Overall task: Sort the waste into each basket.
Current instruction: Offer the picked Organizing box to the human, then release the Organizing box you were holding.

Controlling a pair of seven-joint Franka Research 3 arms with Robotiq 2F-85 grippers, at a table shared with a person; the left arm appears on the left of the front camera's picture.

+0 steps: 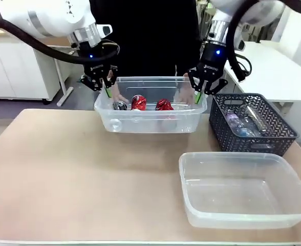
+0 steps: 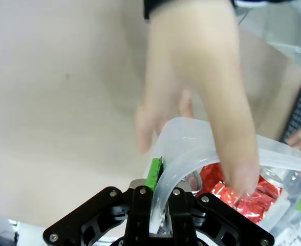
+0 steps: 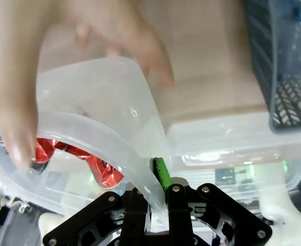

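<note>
The far clear basket (image 1: 155,80) is held up over the far side of the table with crushed red cans (image 1: 138,102) and a silver can (image 1: 120,105) inside. My left gripper (image 1: 107,91) is shut on the basket's left rim (image 2: 191,154). My right gripper (image 1: 197,96) is shut on its right rim (image 3: 99,138). The person's hands (image 2: 201,77) (image 3: 17,77) rest on the rim at both ends, close to my fingers. Red cans (image 2: 232,189) (image 3: 102,171) show through the wall. A second clear basket (image 1: 232,156) sits empty at the front right.
A dark grey lattice basket (image 1: 242,97) holding clear plastic bottles (image 1: 241,123) stands right of the far tub, close to my right gripper, and shows as the lattice basket (image 3: 283,66) in the right wrist view. Bare tabletop (image 1: 79,174) spreads over the left and front.
</note>
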